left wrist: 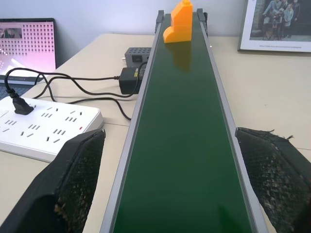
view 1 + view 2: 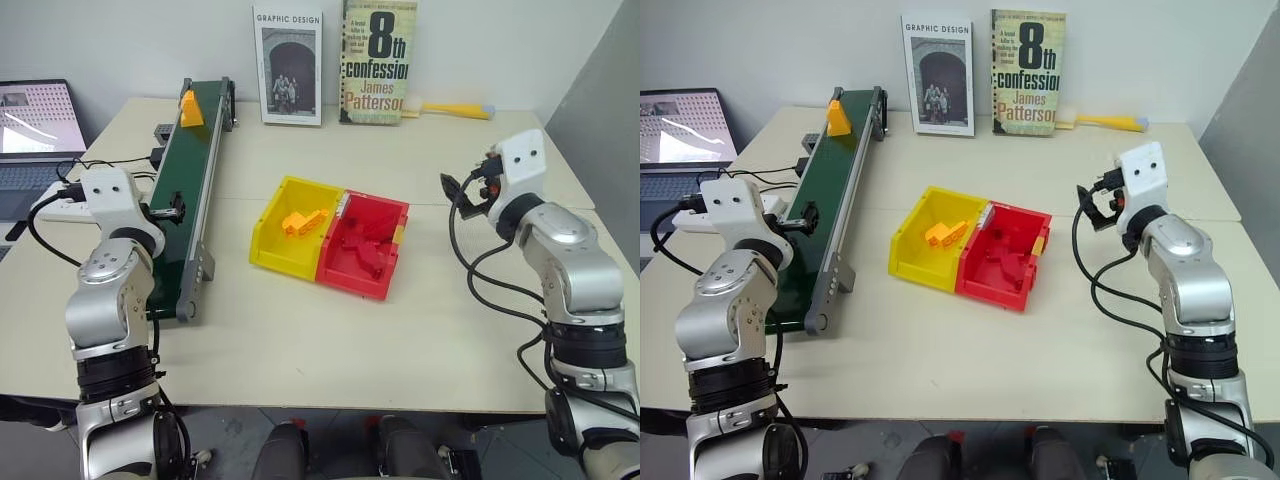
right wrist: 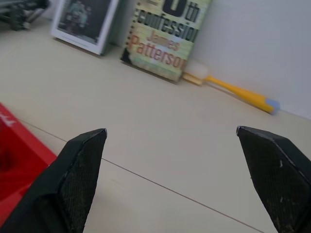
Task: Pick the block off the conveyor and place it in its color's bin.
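Far up the conveyor (image 2: 190, 190) sits the block (image 2: 191, 108), left pincer (image 1: 170, 179) spread astride the rails, right pincer (image 3: 180, 174) apart over bare table (image 2: 300, 340).

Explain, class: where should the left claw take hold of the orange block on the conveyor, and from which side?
Probably across the block's tall upright part, coming level along the conveyor from its near end. The left claw is open astride the belt, already facing it; the low step faces one side.

Far end of conveyor (image 2: 190, 190): block (image 2: 190, 108) on the belt.
Right of conveyor: yellow bin (image 2: 290, 235), red bin (image 2: 365, 250) joined.
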Controlling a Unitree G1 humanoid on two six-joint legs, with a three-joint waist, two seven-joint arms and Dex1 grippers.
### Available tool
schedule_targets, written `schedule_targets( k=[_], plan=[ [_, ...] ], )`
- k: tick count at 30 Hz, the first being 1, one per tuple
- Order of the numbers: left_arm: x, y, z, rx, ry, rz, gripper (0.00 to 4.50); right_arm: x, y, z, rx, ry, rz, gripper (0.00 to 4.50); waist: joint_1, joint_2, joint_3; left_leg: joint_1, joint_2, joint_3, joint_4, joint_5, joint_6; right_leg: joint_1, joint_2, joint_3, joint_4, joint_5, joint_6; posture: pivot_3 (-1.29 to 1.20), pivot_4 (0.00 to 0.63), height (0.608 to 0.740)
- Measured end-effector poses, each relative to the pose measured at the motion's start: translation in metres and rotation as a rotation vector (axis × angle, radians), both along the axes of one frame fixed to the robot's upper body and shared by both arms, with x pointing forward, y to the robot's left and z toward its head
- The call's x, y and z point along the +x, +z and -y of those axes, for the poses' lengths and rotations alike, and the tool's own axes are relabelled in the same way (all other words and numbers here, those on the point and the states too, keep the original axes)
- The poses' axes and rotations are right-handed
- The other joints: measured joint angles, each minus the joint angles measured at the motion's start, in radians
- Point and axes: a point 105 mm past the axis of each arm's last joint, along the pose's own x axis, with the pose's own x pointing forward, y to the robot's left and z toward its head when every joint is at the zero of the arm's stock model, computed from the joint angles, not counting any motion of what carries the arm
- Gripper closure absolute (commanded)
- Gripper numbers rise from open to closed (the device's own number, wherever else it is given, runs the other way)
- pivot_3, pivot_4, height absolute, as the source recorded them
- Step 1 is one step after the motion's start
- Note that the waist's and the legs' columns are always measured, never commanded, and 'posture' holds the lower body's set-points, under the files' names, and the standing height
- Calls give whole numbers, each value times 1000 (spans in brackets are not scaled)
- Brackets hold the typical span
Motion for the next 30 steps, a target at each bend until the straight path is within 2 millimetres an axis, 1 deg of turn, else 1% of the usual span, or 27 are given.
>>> schedule_targets(
  k=[4,5,8,12,17,20,24,30],
  plan=[
    [2,4,1,0,-4,15,40,-9,15,-28,32,226,-17,0,0,0,0,0,0,0,0,0,0,0,0,0,0,0,0,0,150,740],
    [3,5,1,-1,-4,21,40,-13,20,-37,29,306,-25,0,0,0,0,0,0,-1,0,0,0,0,0,-1,0,0,0,0,150,740],
    [6,10,2,-4,-8,35,40,-27,30,-56,7,483,-40,0,0,0,0,0,0,-1,0,0,0,0,0,-1,-1,0,0,0,150,740],
    [9,9,1,-11,-7,36,40,-42,33,-73,-25,644,-69,0,0,0,0,0,0,-2,0,0,0,1,0,-1,-1,0,0,0,150,740],
    [12,2,-2,-9,4,3,40,-54,31,-86,-38,747,-96,0,0,0,0,0,0,-2,0,0,0,1,-1,-1,-1,0,0,0,150,740],
    [14,3,0,-6,-3,0,40,-60,31,-91,-48,783,-97,0,1,0,0,-1,0,-2,0,0,0,1,-1,-2,-1,0,0,0,150,740],
    [15,7,1,-4,-7,10,40,-64,31,-91,-52,801,-107,0,1,0,0,0,0,-2,0,0,0,1,-1,-2,-1,0,0,0,150,740],
    [21,4,2,-19,-14,-10,40,-71,34,-94,-65,822,-104,0,1,0,0,0,0,-2,0,0,0,1,-1,-2,-1,0,0,0,150,740]
  ],
)
